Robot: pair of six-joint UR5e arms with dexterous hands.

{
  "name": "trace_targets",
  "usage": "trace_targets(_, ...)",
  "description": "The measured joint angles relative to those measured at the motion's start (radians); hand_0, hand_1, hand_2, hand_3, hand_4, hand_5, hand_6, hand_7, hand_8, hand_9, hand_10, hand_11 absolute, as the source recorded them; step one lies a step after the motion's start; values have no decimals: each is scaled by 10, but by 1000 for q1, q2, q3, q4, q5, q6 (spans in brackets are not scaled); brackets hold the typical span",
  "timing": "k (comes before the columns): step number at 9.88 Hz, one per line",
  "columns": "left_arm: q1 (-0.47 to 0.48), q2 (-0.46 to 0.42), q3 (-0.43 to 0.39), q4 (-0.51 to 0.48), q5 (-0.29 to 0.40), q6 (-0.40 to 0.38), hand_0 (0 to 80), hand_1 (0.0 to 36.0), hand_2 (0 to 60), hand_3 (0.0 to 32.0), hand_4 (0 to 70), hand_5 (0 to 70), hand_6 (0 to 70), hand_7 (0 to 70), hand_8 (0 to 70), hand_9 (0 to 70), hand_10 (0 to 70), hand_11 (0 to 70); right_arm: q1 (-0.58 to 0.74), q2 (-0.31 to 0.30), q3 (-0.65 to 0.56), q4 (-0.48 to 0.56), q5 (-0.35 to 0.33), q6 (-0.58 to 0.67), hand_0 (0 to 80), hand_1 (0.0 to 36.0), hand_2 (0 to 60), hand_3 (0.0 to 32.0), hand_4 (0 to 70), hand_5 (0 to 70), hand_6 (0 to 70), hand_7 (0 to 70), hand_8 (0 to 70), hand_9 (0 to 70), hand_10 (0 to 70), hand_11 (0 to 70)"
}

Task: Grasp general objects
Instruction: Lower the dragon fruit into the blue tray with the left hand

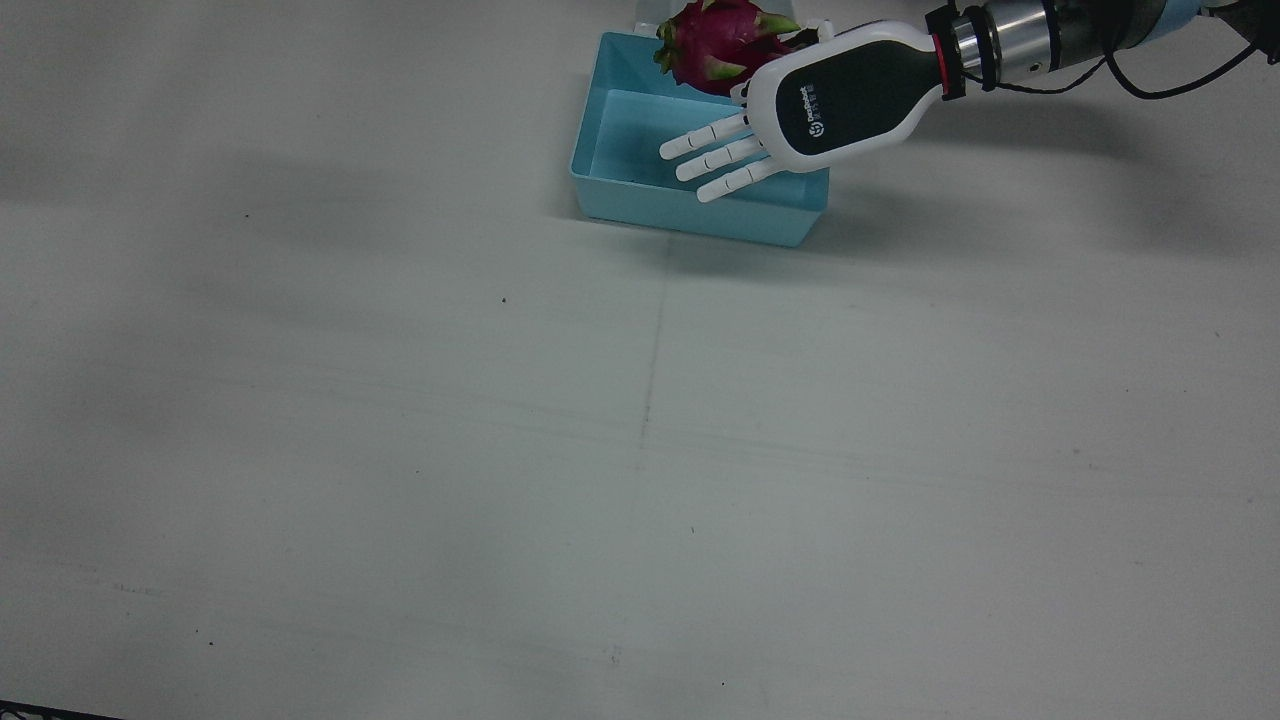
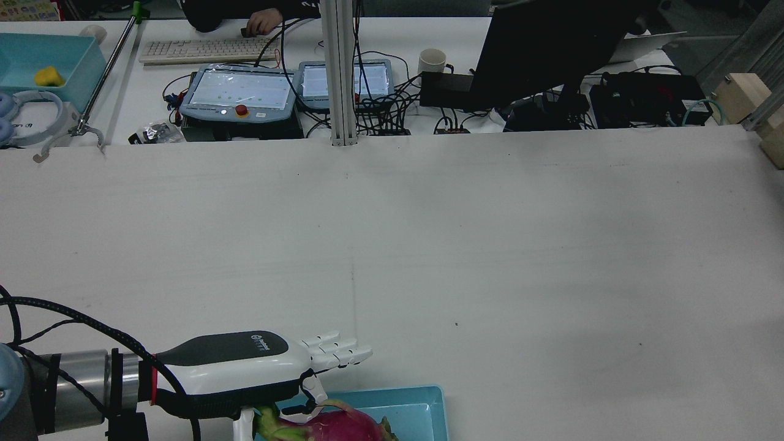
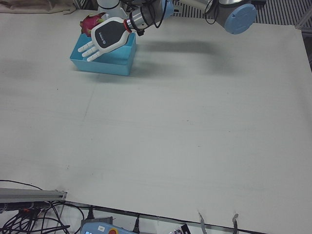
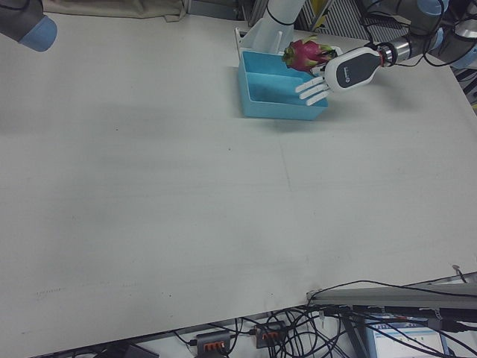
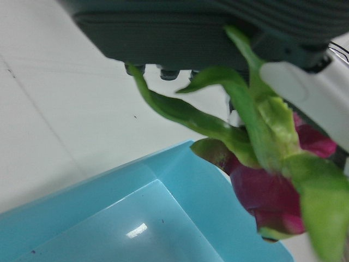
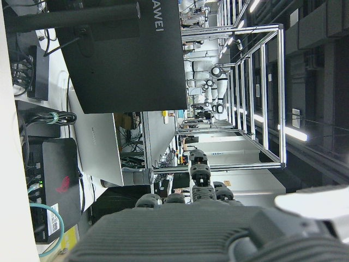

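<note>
A pink dragon fruit with green scales hangs at the robot-side rim of a light blue bin, off its floor. My left hand hovers over the bin, palm down, fingers stretched straight. The fruit lies under the palm, with the thumb against it. The left hand view shows the fruit close under the palm above the bin's corner. Whether the hand still holds it is unclear. My right hand shows only in its own view, pointed away from the table.
The bin stands at the robot's edge of a wide white table. A white base plate sits just behind the bin. Across the table are a monitor, teach pendants and cables.
</note>
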Motion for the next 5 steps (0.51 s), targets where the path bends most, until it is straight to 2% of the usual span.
trace_targets(4, 4, 14, -11, -18, -2, 16, 478, 45, 0, 320, 0, 0, 0, 31, 0, 0, 0, 0, 0, 0, 0, 0, 0, 0, 0, 0, 0, 0, 0, 0, 0, 0, 0, 0, 0, 0)
trace_targets(5, 1, 18, -13, -21, -2, 16, 479, 52, 0, 220, 0, 0, 0, 52, 0, 0, 0, 0, 0, 0, 0, 0, 0, 0, 0, 0, 0, 0, 0, 0, 0, 0, 0, 0, 0, 0)
